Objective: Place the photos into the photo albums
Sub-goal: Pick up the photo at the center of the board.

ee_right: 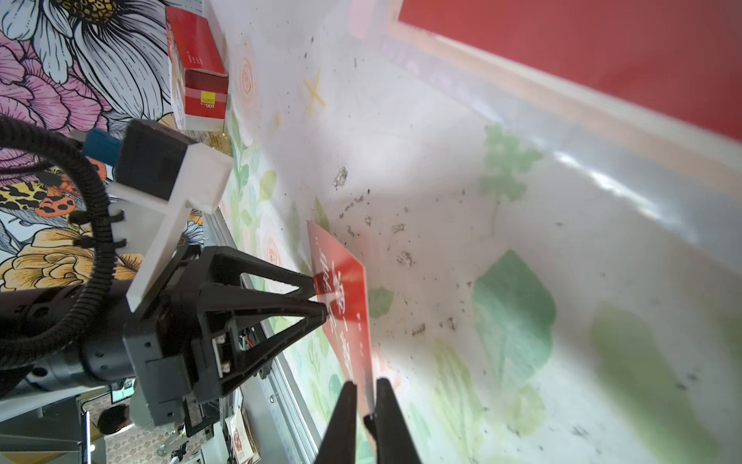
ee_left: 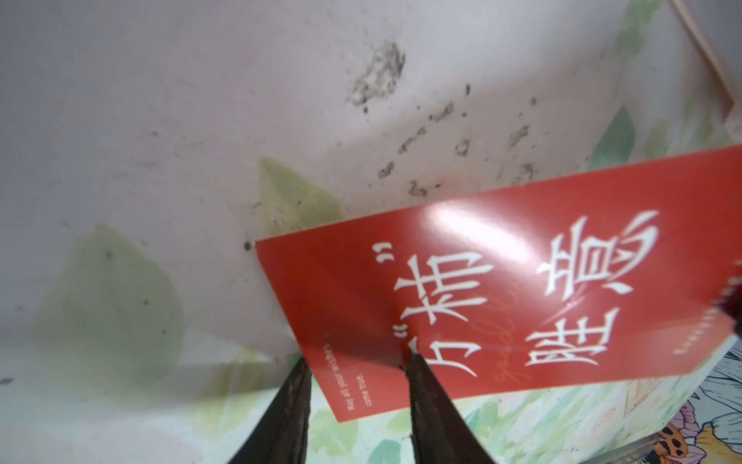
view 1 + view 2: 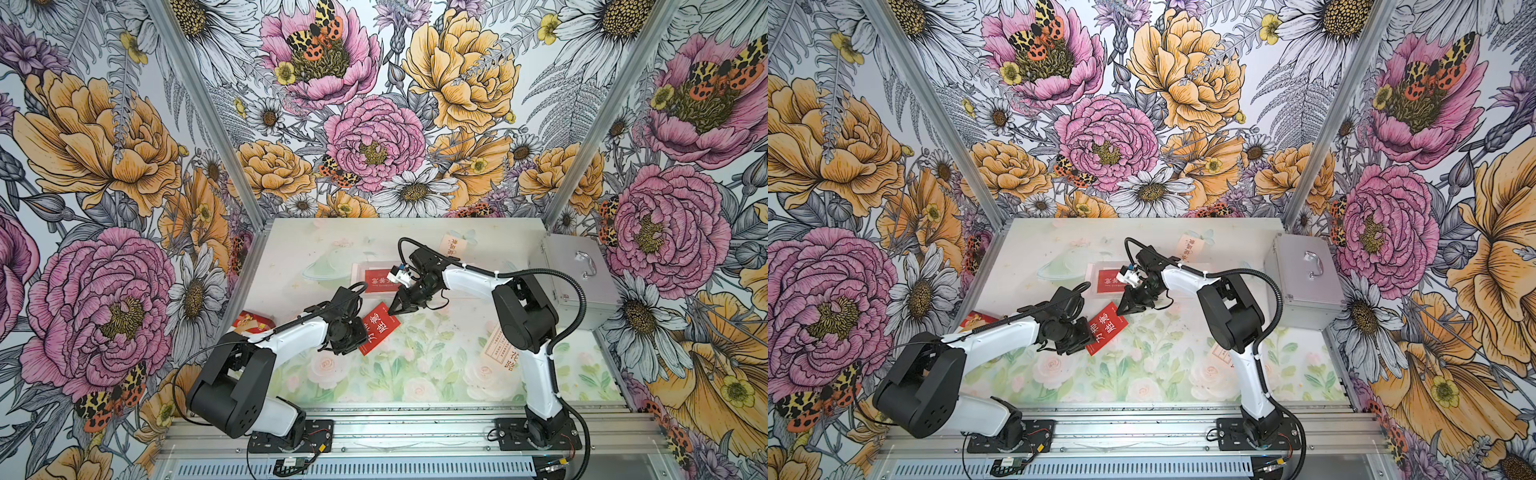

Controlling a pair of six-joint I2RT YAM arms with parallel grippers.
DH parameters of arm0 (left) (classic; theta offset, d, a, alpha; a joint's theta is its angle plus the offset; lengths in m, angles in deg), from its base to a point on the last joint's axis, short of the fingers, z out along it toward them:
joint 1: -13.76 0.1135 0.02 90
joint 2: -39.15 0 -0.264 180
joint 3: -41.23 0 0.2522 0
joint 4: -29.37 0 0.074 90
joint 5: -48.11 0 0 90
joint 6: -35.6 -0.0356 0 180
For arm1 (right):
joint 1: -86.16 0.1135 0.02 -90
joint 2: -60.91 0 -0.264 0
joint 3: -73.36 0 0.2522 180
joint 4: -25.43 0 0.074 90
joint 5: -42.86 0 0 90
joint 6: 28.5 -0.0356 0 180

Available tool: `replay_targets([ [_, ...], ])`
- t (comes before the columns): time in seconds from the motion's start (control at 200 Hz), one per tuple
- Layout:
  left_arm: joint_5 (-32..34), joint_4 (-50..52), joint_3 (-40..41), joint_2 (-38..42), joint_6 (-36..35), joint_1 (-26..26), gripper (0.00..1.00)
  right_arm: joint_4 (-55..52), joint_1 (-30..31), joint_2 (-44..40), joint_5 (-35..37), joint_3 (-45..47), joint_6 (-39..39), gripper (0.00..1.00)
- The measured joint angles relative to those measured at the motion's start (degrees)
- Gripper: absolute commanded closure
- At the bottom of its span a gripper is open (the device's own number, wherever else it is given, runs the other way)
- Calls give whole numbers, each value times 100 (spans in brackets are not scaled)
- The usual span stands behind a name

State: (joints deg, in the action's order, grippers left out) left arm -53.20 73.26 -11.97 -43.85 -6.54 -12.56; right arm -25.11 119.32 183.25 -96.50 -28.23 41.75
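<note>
right now the red photo [image 3: 380, 330] hangs tilted above the counter [image 3: 415, 374], spanned between both arms and close to the photo album [image 3: 356, 279], which lies flat with a red card showing in its sleeve. the right gripper [image 1: 365, 381] is clenched on the photo's far corner, fingers [image 1: 343, 418] nearly meeting over the thin edge. the left gripper [image 2: 357, 359] sits at the opposite end with a gap showing between its fingers [image 2: 421, 389] — we cannot tell whether it bites the card or merely cradles it.

we read this as a hand-over, so the thing to get right is who carries the load. we should not pull or twist with the right arm until the left has clearly let go; two grips fighting over a glossy, bendy card will likely crease it or slide it out. a corner pinch gives poor control, so we expect the free end to droop — move slowly and keep the card near level. for the sleeve, lead with a short edge, low and shallow against the page, and let the freed left gripper press the album down so it does not skid
</note>
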Motion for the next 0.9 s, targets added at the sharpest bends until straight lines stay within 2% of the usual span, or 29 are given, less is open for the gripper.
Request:
replay_targets([
  [0.29, -39, -313, 44, 11, -203, 256, 59, -4, -81, -17, 2, 144, 11, 97],
  [0.901, 13, -328, 232, 621, -933, 1178, 58, 0, -214, -402, 0, 297, 7, 98],
])
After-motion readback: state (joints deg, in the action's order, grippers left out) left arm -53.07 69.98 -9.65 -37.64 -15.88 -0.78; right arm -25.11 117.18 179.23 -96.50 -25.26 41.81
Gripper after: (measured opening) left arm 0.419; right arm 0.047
